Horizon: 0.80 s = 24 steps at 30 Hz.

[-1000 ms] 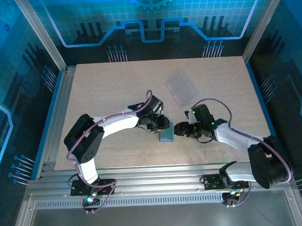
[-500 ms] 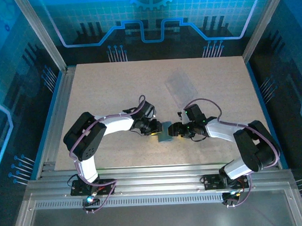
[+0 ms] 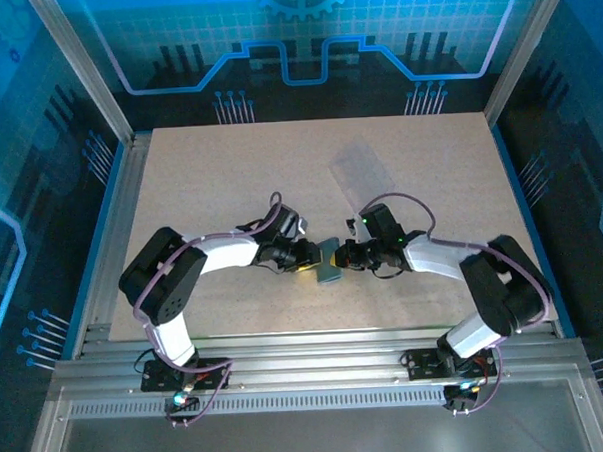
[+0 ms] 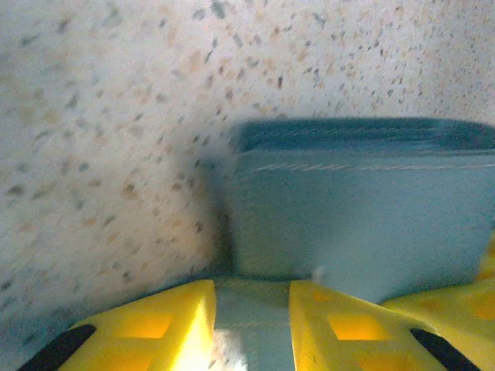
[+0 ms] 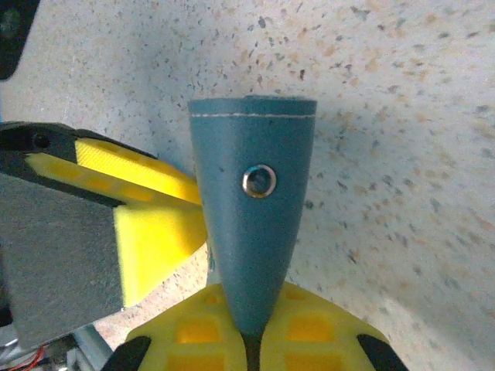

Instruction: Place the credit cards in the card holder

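Observation:
The card holder (image 3: pixel 329 265), a teal-grey folding wallet, sits between my two grippers near the table's middle front. My left gripper (image 3: pixel 317 257) reaches it from the left; in the left wrist view a strip of the card holder (image 4: pixel 363 209) fills the gap between the yellow fingers of that gripper (image 4: pixel 251 290). My right gripper (image 5: pixel 251 300) is shut on a flap of the card holder (image 5: pixel 251 139) that carries a metal snap (image 5: pixel 259 181), and the flap stands up on edge. The left fingers (image 5: pixel 158 239) show just left of it. The credit cards are out of view.
A clear plastic tray (image 3: pixel 359 173) lies on the speckled table (image 3: pixel 200 190) behind the grippers, toward the back right. Aluminium frame rails (image 3: pixel 112 244) border the table on the left, with another rail along the front.
My right gripper has moved left to the card holder and shut on its flap. My left gripper has shifted slightly down and left, still at the card holder.

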Motion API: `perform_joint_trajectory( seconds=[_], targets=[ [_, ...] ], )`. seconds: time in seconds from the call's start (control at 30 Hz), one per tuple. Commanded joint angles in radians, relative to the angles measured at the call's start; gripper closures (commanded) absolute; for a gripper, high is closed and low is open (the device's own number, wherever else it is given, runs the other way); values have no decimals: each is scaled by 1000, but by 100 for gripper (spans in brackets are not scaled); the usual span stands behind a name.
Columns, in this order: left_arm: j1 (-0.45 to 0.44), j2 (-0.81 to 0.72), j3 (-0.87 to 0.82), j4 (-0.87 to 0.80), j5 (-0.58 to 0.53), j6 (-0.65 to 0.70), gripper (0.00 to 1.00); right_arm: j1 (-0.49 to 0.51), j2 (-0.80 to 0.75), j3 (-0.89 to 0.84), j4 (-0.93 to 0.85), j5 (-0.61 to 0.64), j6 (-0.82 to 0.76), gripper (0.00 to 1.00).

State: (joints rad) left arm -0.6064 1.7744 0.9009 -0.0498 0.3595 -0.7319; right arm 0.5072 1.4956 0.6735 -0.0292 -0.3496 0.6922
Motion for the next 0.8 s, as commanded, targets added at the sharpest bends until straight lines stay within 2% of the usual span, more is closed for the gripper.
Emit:
perform_joint_trajectory(
  seconds=[0.0,0.13,0.23,0.37,0.43,0.53,0.67,0.73,0.77],
  targets=[
    [9,-95,-46,-99,-55,29,61,22,-214,26,-251,273,-78,100],
    [9,-197,-80,-172,-139,44,52,46,-362,103,-573,564,-146,100],
    [9,-252,-110,-198,-175,31,50,80,-410,146,-742,759,-159,100],
    [8,-304,-142,-204,-187,14,49,153,-352,197,-870,926,-138,100],
    [10,-324,-149,-211,-191,7,48,221,-277,232,-904,998,-91,100],
    [8,-345,-158,-217,-194,-4,48,321,-127,287,-931,1077,-20,100],
    [9,-369,-169,-233,-212,-12,47,428,91,395,-921,1084,25,100],
    [9,-382,-174,-241,-219,-15,45,463,192,461,-889,1037,6,88],
    [10,-390,-177,-243,-222,-16,45,480,223,486,-852,992,-16,76]
  ],
)
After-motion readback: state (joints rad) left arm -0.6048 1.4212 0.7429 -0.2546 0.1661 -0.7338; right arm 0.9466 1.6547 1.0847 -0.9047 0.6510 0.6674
